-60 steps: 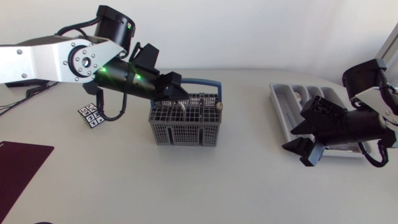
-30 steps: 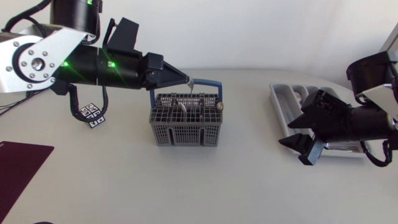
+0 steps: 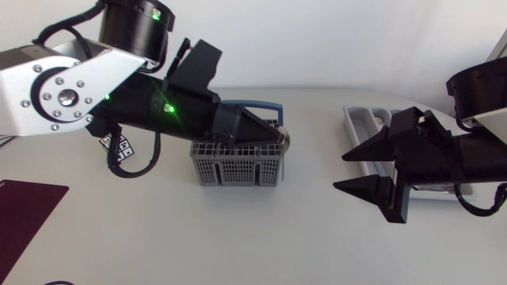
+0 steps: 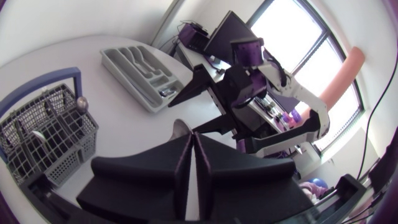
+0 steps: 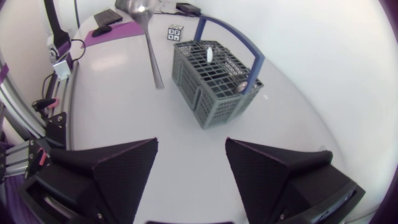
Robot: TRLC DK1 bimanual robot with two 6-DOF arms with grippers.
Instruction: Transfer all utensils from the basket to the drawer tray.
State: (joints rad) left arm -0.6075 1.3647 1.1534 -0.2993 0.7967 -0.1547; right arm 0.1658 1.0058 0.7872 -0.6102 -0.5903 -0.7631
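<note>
Head view, lower left corner: dark red mat (image 3: 24, 202) flat on the white surface (image 3: 238, 237). Just right of it, mid-left, a small black-and-white marker cube (image 3: 117, 147), partly under the left arm (image 3: 71, 83), which enters from the upper left and slants down toward frame centre. Left end effector (image 3: 276, 138) sits over the right end of the basket (image 3: 238, 170). The left wrist view shows its fingers (image 4: 180, 165) pressed together, clenched on a spoon (image 4: 181, 127), with only a grey rounded end poking out ahead of the tips. In the head view the same rounded end (image 3: 286, 142) shows just right of the fingertips. The basket is a grey grid with a blue handle (image 3: 261, 103), at frame centre, upright on the surface. Utensils remain inside, among them one with a round knob end (image 4: 82, 102), off to the side of the clenched fingers. Right wrist view: a spoon (image 5: 155, 59) hangs upright ahead of the open fingers, near the basket (image 5: 211, 93); cannot tell from that view what holds it. Right of centre in the head view, the right end effector (image 3: 348, 170) is released, fingers spread wide, gripping nothing, above the surface between basket and tray and pointing toward the basket. The grey tray (image 3: 360, 131) lies at the right edge, partly covered by the right arm; its contents are too small to tell.
</note>
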